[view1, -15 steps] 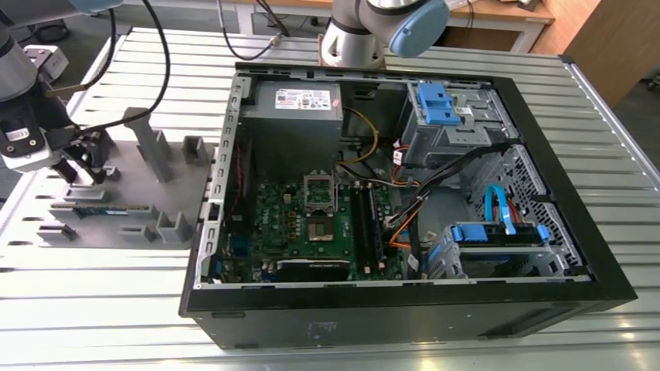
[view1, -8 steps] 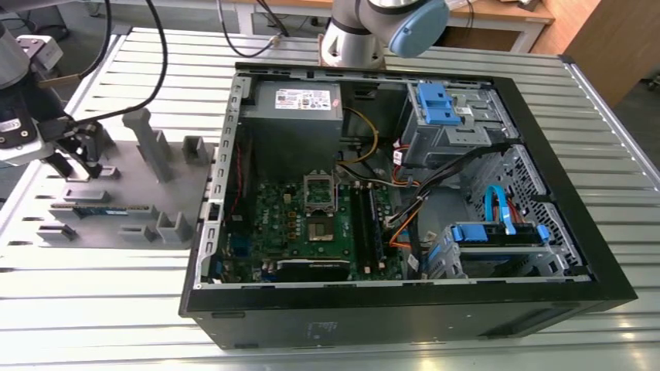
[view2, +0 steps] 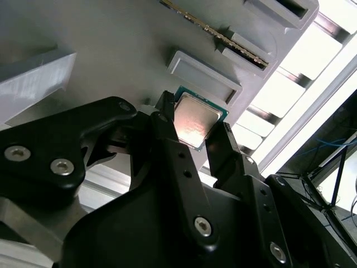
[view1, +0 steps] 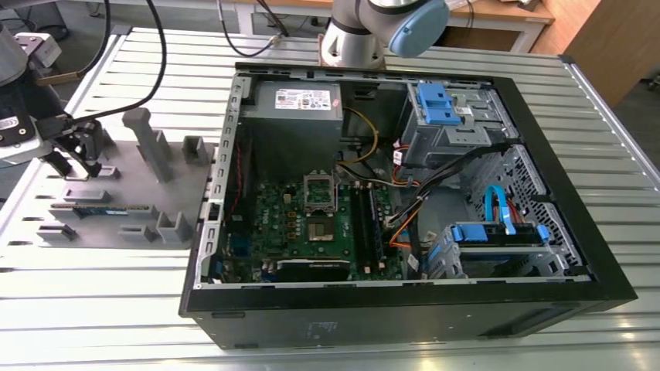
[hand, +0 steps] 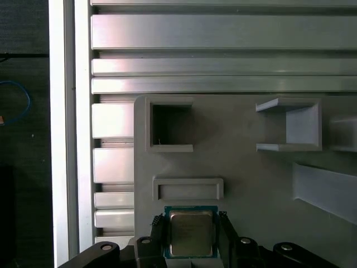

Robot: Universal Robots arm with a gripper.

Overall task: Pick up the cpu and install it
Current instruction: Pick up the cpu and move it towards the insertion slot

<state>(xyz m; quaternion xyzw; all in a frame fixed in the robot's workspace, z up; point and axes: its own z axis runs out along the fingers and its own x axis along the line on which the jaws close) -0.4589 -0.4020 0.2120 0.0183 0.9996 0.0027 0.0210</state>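
Note:
The cpu (hand: 191,233), a small square chip with a shiny silver-grey top and green rim, sits between the black fingers of my gripper (hand: 189,219) in both wrist views. The fingers press against two opposite edges of the cpu (view2: 195,118), and the gripper (view2: 192,121) is shut on it. It is at or just above the grey moulded tray (hand: 251,184); I cannot tell whether it is lifted. In the exterior view the gripper (view1: 77,166) hangs over the tray (view1: 154,197) at that view's left. The green board's socket (view1: 320,229) lies inside the open computer case (view1: 413,193).
A long green memory stick (view1: 108,209) lies in a tray slot close to the gripper, also visible as the memory stick (view2: 223,36). Grey posts (view1: 144,143) rise from the tray. Cables and blue drive bays (view1: 443,104) crowd the case. The slatted metal table (view1: 309,348) carries everything.

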